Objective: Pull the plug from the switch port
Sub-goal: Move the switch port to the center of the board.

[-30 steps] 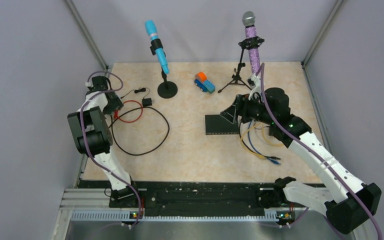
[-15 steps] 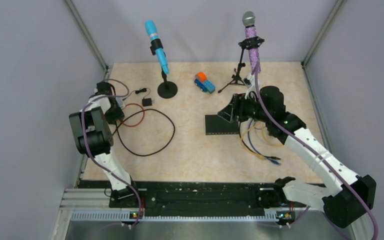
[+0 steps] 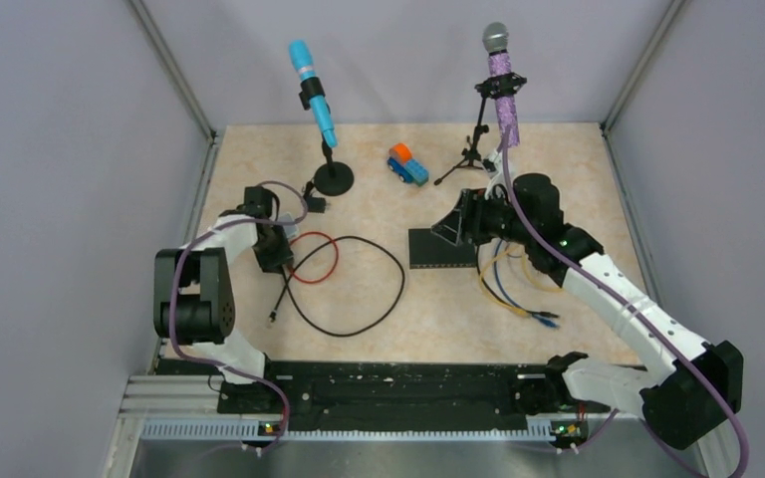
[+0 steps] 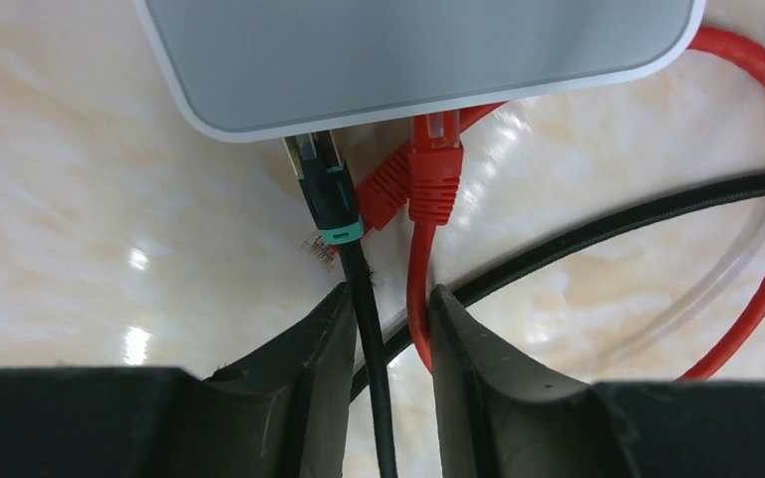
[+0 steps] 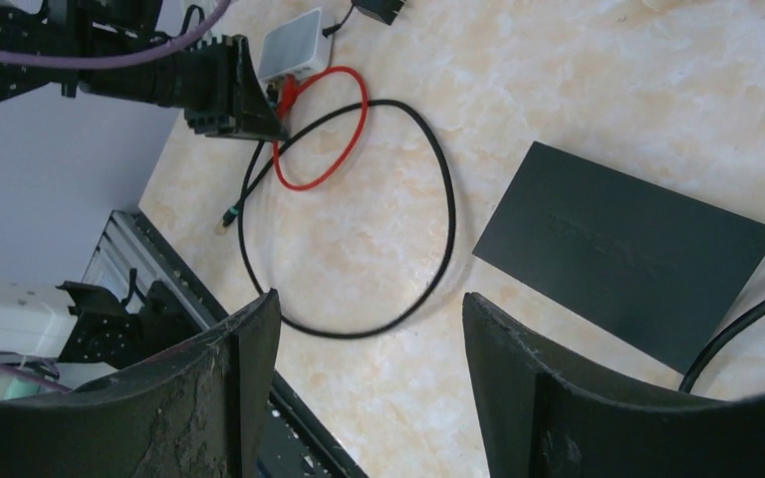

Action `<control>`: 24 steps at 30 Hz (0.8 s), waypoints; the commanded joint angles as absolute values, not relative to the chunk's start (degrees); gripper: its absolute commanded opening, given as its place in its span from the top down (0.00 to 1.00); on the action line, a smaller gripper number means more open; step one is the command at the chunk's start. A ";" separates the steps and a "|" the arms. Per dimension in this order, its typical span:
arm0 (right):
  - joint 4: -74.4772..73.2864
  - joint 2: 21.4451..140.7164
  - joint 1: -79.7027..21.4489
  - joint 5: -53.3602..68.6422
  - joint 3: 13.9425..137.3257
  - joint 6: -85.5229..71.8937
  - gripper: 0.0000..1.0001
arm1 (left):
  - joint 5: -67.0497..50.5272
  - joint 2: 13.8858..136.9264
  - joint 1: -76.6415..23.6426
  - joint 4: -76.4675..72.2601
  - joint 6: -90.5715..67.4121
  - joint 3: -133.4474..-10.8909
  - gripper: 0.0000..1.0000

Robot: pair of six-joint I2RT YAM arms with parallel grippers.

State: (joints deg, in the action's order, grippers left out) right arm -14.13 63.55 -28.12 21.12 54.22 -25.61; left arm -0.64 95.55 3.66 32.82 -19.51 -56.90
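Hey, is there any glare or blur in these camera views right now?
Left wrist: bright glare spots on the glossy tabletop, red plug sharp. Right wrist: in focus, no glare on the black switch box. Top external: even, soft light, no hard shadows.

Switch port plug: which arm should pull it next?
Right. The right gripper, open, hovers beside the black switch, by its yellow and blue cables; the left gripper is far off at the white box.

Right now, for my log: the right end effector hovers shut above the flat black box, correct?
Not shut: the right end effector is open, its fingers wide apart above the flat black box, as the right wrist view shows.
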 commanded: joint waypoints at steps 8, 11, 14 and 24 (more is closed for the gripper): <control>-11.25 62.41 -28.57 20.57 52.46 -26.75 0.34 | -2.50 86.73 -11.94 35.62 -30.27 -44.48 0.63; -10.96 63.27 -28.56 20.97 52.52 -26.73 0.34 | -2.70 84.79 -15.88 35.99 -31.76 -43.82 0.63; -9.99 64.13 -28.56 21.14 52.05 -27.53 0.34 | -2.48 84.10 -20.73 36.61 -33.02 -43.68 0.62; -5.91 71.30 -30.28 22.23 51.05 -31.76 0.37 | 2.75 76.90 -25.74 38.53 -36.56 -42.35 0.11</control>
State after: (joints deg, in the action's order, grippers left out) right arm -8.99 68.27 -28.36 21.96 49.45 -30.65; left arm -0.34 81.54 -25.63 34.83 -34.33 -43.31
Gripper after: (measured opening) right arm 0.639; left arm 0.783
